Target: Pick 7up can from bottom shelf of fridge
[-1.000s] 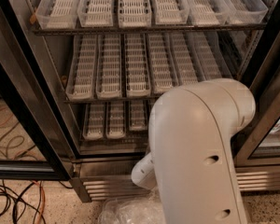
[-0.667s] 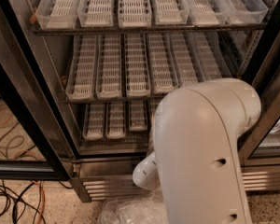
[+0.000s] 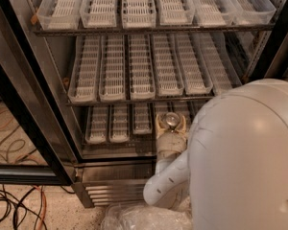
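Silver-topped 7up can [image 3: 172, 120], gripper [image 3: 171, 123] around it

gripper [image 3: 171, 125]: at the bottom shelf [image 3: 119, 124] front, by the 7up can [image 3: 172, 119]
7up can: upright, silver top showing

The one camera looks steeply down from close behind the white arm [image 3: 249, 157] into the fridge [image 3: 55, 75], the gripper [image 3: 171, 124] at the front edge of the bottom shelf [image 3: 100, 124].
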`<action>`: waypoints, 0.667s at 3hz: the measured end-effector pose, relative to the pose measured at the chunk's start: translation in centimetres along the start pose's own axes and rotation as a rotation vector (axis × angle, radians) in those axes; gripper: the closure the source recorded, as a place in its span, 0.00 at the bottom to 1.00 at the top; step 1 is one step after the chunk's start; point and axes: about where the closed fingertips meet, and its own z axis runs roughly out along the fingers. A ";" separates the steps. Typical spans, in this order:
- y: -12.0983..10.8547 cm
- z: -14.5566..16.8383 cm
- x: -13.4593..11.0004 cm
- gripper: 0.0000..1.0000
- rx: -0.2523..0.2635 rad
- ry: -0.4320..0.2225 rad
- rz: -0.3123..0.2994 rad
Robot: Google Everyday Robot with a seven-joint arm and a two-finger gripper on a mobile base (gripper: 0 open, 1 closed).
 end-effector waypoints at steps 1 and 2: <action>0.6 -2.5 -2.1 1.00 -0.093 -0.012 0.033; 0.1 -4.9 -3.0 1.00 -0.185 0.019 0.049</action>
